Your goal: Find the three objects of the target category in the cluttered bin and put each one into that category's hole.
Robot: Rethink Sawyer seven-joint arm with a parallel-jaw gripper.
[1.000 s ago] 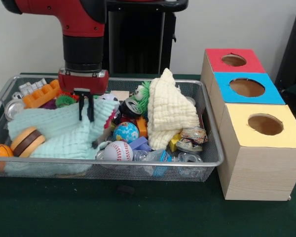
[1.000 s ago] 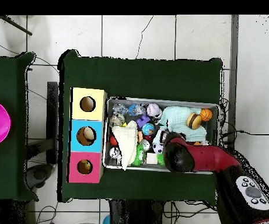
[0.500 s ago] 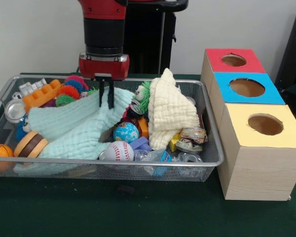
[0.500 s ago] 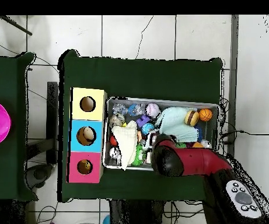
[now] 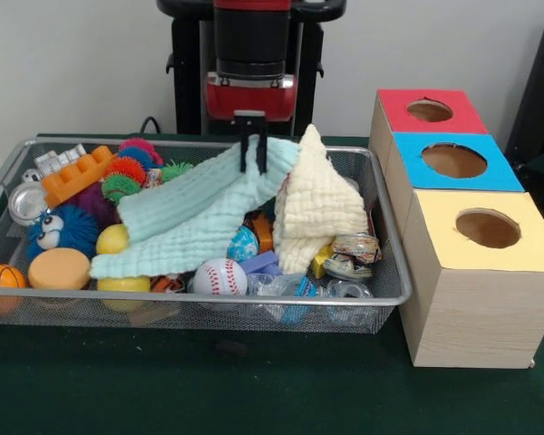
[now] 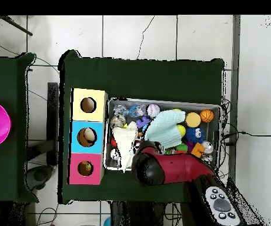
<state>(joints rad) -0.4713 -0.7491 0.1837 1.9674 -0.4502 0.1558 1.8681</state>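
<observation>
The gripper (image 5: 254, 154) is pinched tight on a corner of the mint-green cloth (image 5: 195, 213), held up at upper centre of the front view. The cloth slopes down toward lower left across the wire bin (image 5: 394, 294). Just right of it stands a cream cloth (image 5: 315, 204). Beneath, at bottom centre, sits a baseball (image 5: 218, 277); a basketball (image 5: 0, 279) lies at far left. The three-hole box (image 5: 467, 227) stands right of the bin.
</observation>
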